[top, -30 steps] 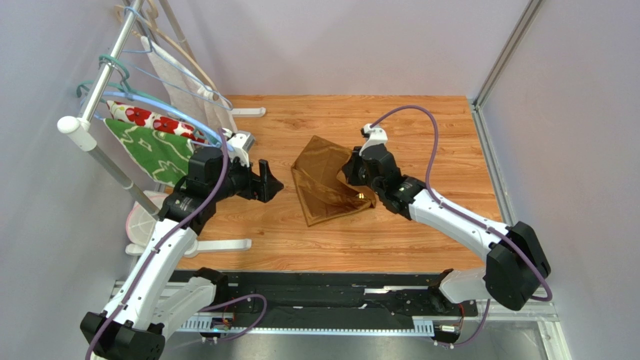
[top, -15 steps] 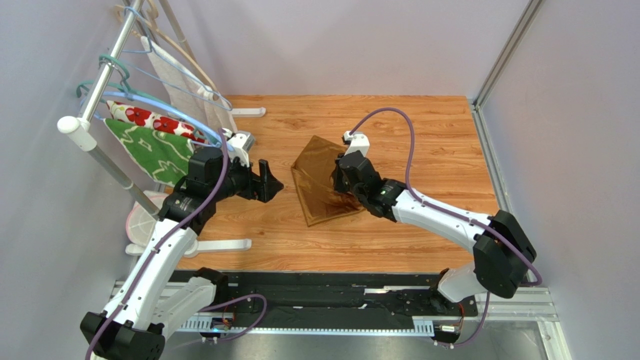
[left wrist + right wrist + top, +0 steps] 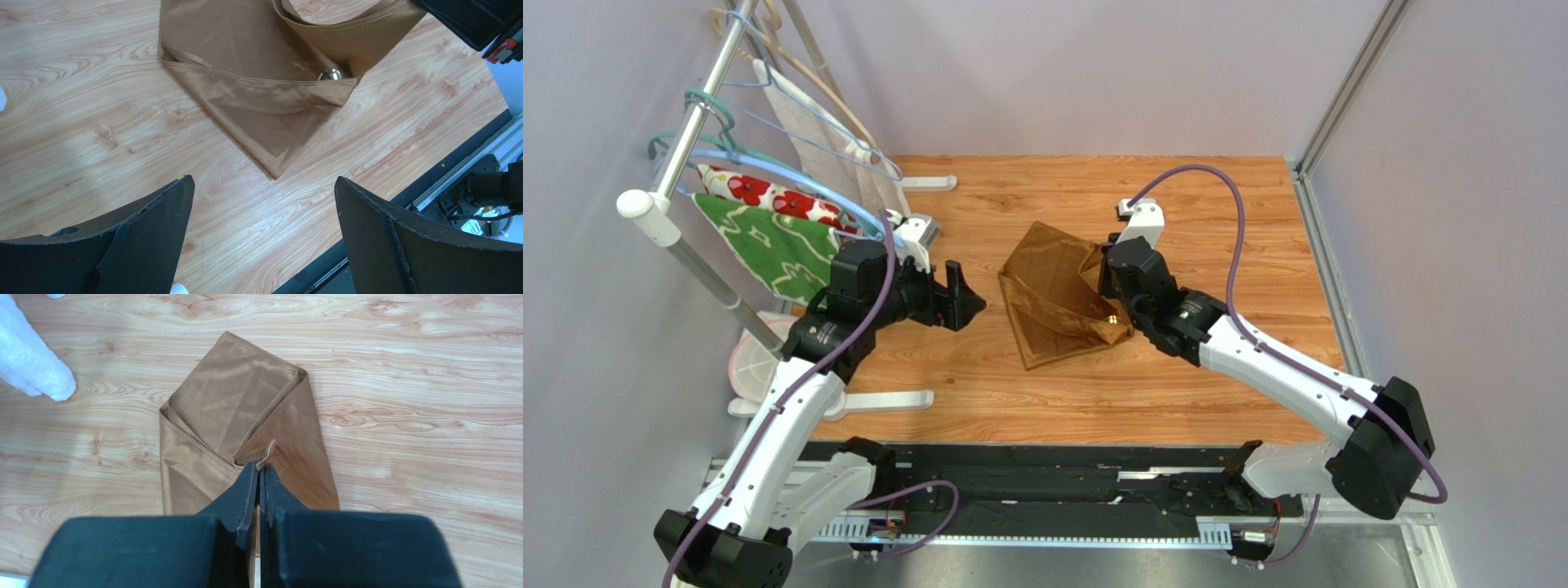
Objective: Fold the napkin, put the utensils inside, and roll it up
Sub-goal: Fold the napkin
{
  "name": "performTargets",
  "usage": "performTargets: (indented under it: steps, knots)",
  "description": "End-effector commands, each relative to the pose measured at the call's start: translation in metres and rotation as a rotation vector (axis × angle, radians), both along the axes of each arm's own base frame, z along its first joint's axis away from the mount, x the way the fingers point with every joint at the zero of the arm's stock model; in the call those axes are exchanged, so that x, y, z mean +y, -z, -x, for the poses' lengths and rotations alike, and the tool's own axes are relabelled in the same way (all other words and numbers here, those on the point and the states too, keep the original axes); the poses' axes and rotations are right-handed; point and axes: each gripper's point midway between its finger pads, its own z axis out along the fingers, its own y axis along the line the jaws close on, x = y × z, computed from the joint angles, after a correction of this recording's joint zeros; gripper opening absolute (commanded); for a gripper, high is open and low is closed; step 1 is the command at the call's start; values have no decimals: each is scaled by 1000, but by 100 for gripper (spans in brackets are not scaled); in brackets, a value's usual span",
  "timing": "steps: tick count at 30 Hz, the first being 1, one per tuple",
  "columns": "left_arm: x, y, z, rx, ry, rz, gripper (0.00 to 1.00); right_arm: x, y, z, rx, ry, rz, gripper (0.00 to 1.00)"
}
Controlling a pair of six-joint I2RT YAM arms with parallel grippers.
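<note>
The golden-brown napkin lies partly folded on the wooden table, its pointed corner toward the near edge. My right gripper is shut on one small corner of the napkin and holds it lifted above the cloth; in the top view it sits at the napkin's right side. A shiny metal utensil end peeks out from under the raised fold; the rest of the utensils is hidden. My left gripper hangs open over bare wood left of the napkin, holding nothing.
A clothes rack stands at the left with hangers, a green leaf-patterned cloth and a white cloth with red flowers. Its white feet lie on the table. A black rail runs along the near edge.
My right gripper swung left over the napkin with the pinched corner, then came back to the right. The left arm has not moved.
</note>
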Motion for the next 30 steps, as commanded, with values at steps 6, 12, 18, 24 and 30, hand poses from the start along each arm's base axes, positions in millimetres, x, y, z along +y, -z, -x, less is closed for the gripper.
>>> performTargets:
  steps: [6, 12, 18, 24, 30]
  knots:
    - [0, -9, -1, -36, 4, 16, 94, -33, -32, 0, -79, 91, 11, 0]
    - [0, -10, 0, -36, 4, 19, 94, -21, -32, 5, -62, 37, -44, 0]
    - [0, -9, -1, -37, 2, 16, 94, 13, -19, 6, -15, -54, -118, 0]
    - [0, -9, -1, -36, -1, 15, 94, 53, 11, 16, 49, -132, -118, 0]
    - [1, -8, -2, -34, -5, 11, 94, 81, 45, 29, 109, -182, -99, 0]
